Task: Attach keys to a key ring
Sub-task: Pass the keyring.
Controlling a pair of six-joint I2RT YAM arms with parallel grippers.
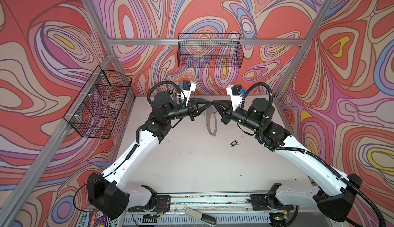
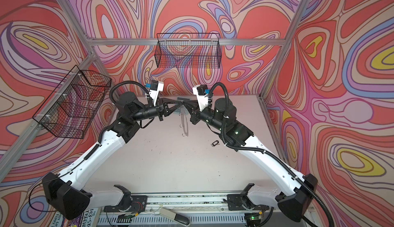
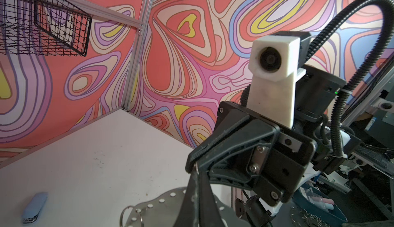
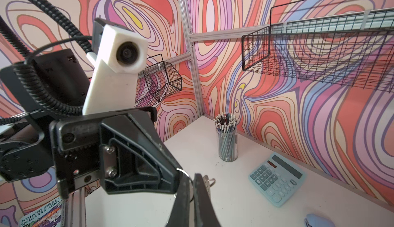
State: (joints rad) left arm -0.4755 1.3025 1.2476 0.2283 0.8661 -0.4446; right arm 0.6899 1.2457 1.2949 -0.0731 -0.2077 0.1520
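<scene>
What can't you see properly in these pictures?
- The keys: too small in both top views to tell key from tag; missing from both wrist views.
- The key ring: cut off by the left wrist view's bottom edge, partly behind the left gripper.
- Where the right gripper pinches it: covered by its own blurred fingers in the right wrist view.

The key ring (image 3: 166,204) runs off the picture's edge, and the left gripper (image 3: 195,169) hides its middle. In both top views the keys (image 1: 234,143), lying low and back from the right gripper (image 1: 213,102), are too small to see well. A blue thing (image 3: 35,202) far past the left gripper is blurry
</scene>
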